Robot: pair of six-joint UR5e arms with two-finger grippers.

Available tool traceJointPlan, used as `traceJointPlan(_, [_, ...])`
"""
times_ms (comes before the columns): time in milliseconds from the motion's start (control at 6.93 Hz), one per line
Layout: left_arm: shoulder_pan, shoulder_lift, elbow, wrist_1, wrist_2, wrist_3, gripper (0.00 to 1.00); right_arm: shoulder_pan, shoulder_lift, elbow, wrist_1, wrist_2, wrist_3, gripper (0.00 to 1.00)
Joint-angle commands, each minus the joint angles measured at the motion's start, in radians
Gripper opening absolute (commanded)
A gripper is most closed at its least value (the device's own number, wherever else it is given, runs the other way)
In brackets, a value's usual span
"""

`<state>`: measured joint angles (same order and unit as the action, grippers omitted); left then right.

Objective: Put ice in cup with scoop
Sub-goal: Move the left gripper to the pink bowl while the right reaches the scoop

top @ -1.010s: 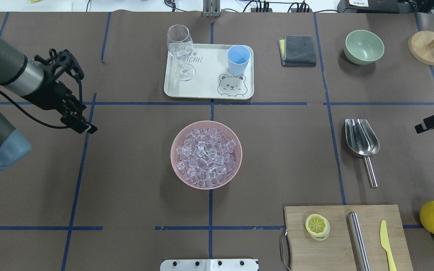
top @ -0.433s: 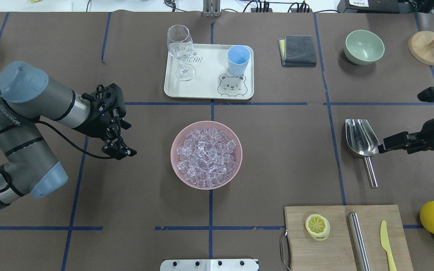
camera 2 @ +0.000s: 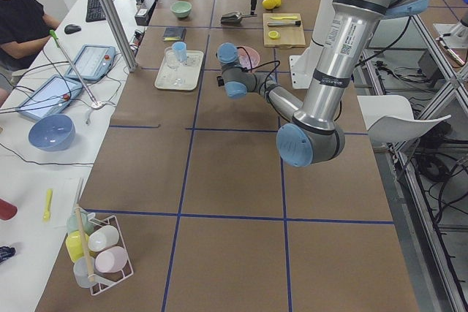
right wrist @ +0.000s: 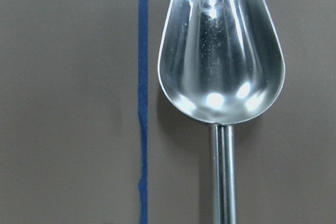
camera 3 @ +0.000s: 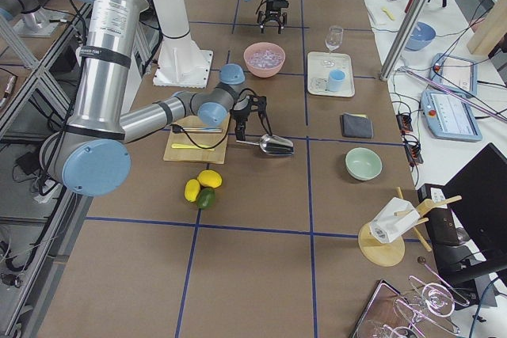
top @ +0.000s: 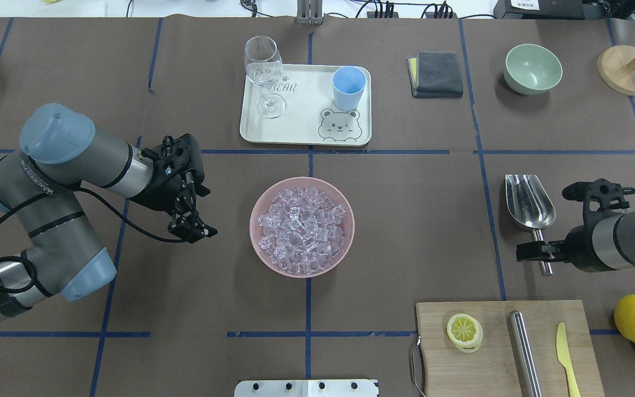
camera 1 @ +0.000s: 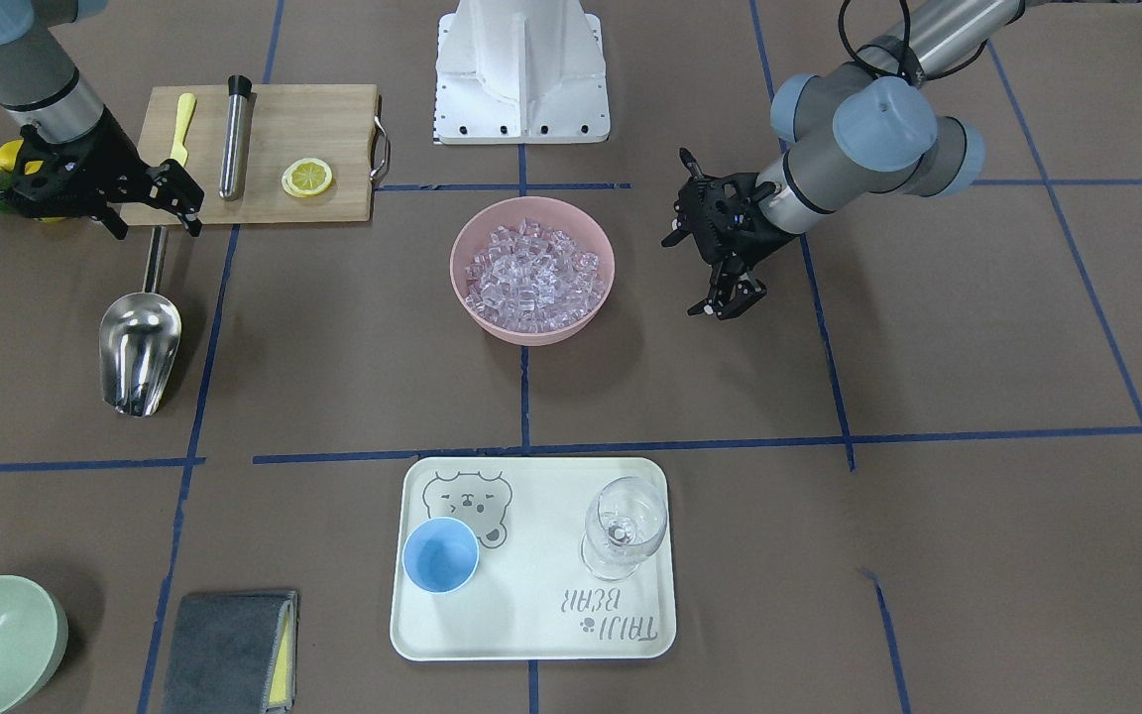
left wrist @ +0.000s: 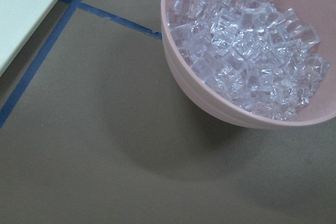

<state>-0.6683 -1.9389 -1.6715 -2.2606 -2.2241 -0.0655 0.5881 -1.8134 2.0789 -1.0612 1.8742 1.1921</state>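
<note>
Swung right gripper [top: 539, 251] in from the right edge to sit over scoop [top: 528, 204] handle, mid-right; jaws spread, holding nothing. Brought left gripper [top: 196, 234] closer to ice [top: 302, 229] at centre, also spread and empty. Means grasping scoop next; cup [top: 349, 87] at upper centre, unfilled.

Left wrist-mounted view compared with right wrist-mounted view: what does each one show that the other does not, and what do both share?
Only the left wrist-mounted view shows the round pink plastic bowl heaped with small clear ice cubes, plus a corner of the pale cream tray. Only the right wrist-mounted view shows the shiny stainless-steel scoop, its trough empty, its thin rod handle running to the bottom edge. Both share the brown table covering and blue tape lines.
</note>
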Motion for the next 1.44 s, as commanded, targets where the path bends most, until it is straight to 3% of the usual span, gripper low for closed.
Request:
traceJointPlan(0, [0.016,-0.011,0.001,-0.002,0.014,0.004,1.00,-0.057,-0.030,0.000,0.001,-0.131,0.017,1.00])
traceJointPlan(577, [0.024,-0.012,0.004,0.001,0.014,0.004,1.00,-0.139,-0.020,-0.036,0.007,-0.230,0.060,0.99])
traceJointPlan(721, [0.024,-0.014,0.004,0.001,0.014,0.004,1.00,-0.148,-0.017,-0.057,0.007,-0.245,0.058,0.95])
traceJointPlan(866, [0.029,-0.012,0.004,0.001,0.014,0.004,1.00,-0.148,0.003,-0.060,0.007,-0.248,0.055,0.78])
traceJointPlan(1010, [0.030,-0.012,0.004,0.004,0.012,0.004,1.00,-0.146,0.006,-0.062,0.007,-0.245,0.050,0.52])
traceJointPlan(1154, [0.030,-0.012,0.004,0.004,0.011,0.004,1.00,-0.143,0.006,-0.059,0.007,-0.242,0.041,0.32])
traceJointPlan(1299, [0.030,-0.012,0.004,0.004,0.011,0.004,1.00,-0.140,0.002,-0.059,0.007,-0.237,0.038,0.19])
